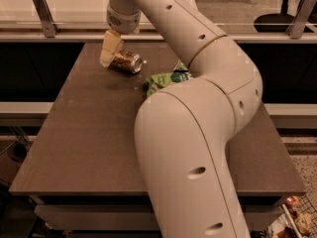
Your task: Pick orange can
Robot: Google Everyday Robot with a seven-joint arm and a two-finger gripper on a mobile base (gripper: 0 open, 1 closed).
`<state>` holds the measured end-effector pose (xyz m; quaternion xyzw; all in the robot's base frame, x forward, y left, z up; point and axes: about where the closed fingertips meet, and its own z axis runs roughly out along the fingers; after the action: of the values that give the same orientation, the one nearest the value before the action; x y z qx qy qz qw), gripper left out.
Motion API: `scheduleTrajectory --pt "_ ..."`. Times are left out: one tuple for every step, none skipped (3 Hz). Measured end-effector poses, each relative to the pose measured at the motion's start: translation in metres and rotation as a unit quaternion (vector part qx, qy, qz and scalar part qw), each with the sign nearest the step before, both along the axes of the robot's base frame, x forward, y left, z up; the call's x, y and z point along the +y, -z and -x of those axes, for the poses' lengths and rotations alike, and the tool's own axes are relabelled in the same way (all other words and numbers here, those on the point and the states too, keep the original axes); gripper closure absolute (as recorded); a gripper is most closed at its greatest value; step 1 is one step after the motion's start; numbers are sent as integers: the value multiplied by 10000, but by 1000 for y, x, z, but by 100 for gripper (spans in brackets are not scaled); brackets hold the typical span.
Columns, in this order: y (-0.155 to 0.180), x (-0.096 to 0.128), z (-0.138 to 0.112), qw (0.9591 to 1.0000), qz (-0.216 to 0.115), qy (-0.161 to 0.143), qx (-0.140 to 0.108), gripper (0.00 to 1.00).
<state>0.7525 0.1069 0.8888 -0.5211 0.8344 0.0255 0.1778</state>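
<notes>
The orange can (128, 62) lies on its side at the far left of the dark brown table (89, 133), its shiny silver end facing right. My gripper (110, 48) comes down from the arm's wrist (123, 19) and sits at the can's left end, touching or just over it. The arm's large pale body (198, 148) fills the middle and right of the view and hides much of the table.
A green crinkled snack bag (164, 78) lies right of the can, partly hidden behind the arm. A rail with metal posts (43, 14) runs behind the table's far edge. An office chair (277, 19) stands at the back right. A basket of items (297, 222) sits on the floor at the lower right.
</notes>
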Motion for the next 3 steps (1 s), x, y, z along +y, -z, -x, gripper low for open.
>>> scheduleTrajectory --pt "8 0 -4 9995 240 183 69 0" --pt "12 -1 -8 9983 473 337 100 0" --pt "19 1 -11 9968 663 416 145 0"
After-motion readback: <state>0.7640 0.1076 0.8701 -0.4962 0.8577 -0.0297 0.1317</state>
